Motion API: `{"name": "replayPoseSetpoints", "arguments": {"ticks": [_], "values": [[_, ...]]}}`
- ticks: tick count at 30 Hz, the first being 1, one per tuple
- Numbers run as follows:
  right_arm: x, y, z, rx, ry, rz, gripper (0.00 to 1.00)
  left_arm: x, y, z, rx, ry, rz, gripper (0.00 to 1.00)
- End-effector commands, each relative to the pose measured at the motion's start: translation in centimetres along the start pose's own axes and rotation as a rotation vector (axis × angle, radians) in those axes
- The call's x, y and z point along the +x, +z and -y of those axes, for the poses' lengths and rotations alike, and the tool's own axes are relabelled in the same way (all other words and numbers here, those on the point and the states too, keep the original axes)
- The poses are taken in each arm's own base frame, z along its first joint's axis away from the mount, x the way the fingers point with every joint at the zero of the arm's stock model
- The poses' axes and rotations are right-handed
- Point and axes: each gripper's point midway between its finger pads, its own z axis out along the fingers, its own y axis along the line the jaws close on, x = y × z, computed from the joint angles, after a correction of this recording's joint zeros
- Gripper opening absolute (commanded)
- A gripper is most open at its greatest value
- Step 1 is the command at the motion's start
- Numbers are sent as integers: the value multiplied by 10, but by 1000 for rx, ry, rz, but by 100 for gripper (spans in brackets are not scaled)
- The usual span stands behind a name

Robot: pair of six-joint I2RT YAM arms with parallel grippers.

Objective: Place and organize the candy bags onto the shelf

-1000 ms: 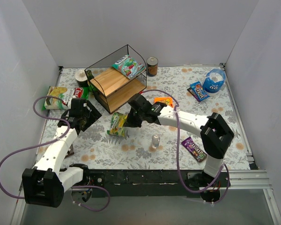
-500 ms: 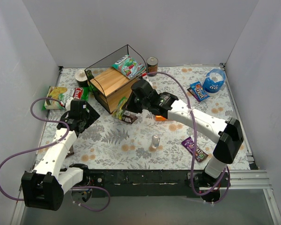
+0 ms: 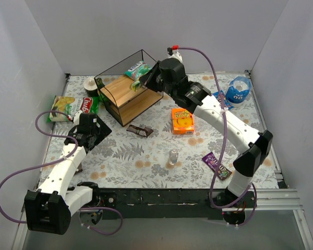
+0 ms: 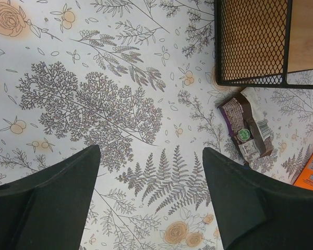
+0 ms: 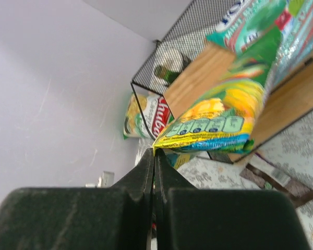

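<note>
At the tips of the right hand (image 5: 154,152), pinched, hung a glossy green-yellow bag (image 5: 214,122), lettering hard to read; the left hand (image 4: 151,152) stood spread.

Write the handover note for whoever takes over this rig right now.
Right gripper: shut on the green-yellow bag, holding it at the top board of the shelf, not yet released.
Left gripper: open and empty, hovering over the table near the dark brown wrapper.
Done: the teal-white bag lies on the shelf's top board.
Left: set down the green-yellow bag, then shelve the dark brown wrapper, the purple wrapper and the small blue pack, all lying on the table.
</note>
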Motion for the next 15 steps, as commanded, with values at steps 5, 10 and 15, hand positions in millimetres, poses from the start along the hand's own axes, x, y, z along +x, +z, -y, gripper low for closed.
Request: {"name": "replayPoseSetpoints", "arguments": {"ticks": [5,10,15], "values": [[-23,49,-51,-190,35,11,1,-7,-2,3,1,4,23,80],[10,76,-44,-234,72,-88,1,-8,-2,4,1,6,21,81],[41,90,-26,-251,113,-189,1,-8,-3,2,-6,9,24,81]]}}
